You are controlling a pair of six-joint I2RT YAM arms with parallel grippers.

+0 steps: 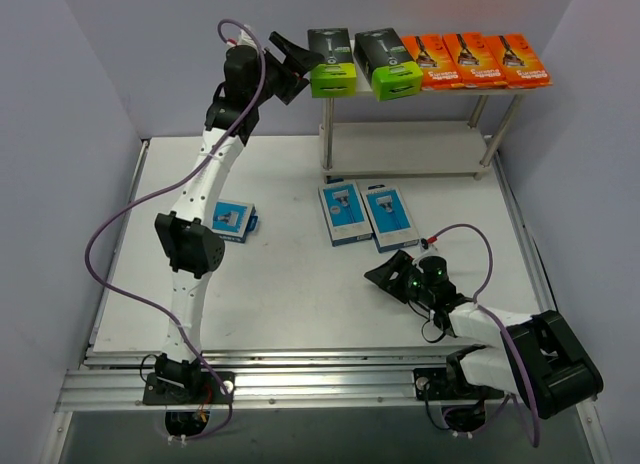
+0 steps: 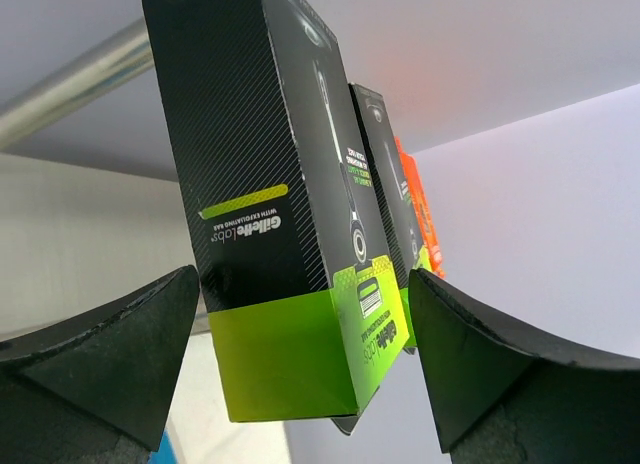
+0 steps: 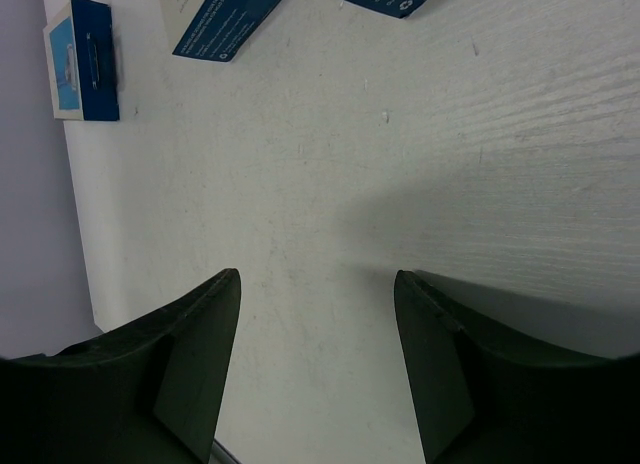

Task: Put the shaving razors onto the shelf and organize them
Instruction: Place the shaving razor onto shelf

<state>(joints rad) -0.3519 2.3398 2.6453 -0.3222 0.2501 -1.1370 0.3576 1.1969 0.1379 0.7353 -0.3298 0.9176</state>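
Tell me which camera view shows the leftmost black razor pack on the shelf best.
The left wrist view: the black razor pack fills the frame, its print readable. The top external view shows it small, leftmost on the top board of the shelf. The right wrist view misses it.

Bright, even light throughout; a soft grey shadow crosses the bench (image 3: 300, 164) in the right wrist view.

The left arm (image 1: 200, 199) reaches far forward and high, and the left gripper (image 1: 300, 66) has its jaws spread wide. The right arm (image 1: 500, 334) sits folded low, and the right gripper (image 1: 388, 274) has its jaws apart.
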